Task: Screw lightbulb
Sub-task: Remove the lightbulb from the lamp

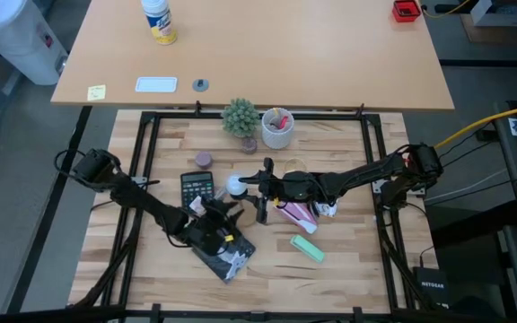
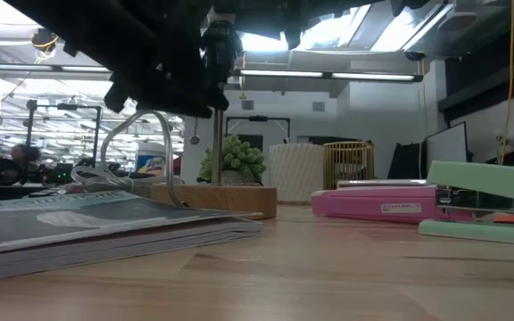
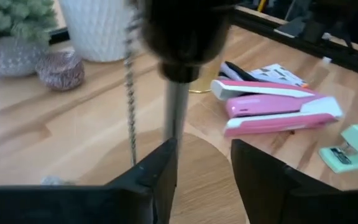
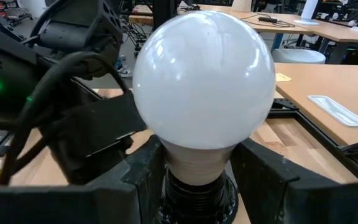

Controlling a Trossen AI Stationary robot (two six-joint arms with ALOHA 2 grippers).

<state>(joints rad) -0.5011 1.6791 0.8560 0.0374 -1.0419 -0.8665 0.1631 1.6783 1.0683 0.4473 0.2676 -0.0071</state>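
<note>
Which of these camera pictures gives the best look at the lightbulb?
The right wrist view: the lightbulb fills the picture, its neck between the right hand's fingers. From above it is only a small white dot. I cannot make it out in the low view or the left wrist view.

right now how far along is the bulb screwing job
Looks done: the lightbulb sits with its base in the black socket. In hand: the right end effector is shut on the lightbulb's neck, while the left end effector stands open around the lamp's thin metal stem above the round wooden base. Left: any final turns, then release; how tightly it sits cannot be seen.
</note>
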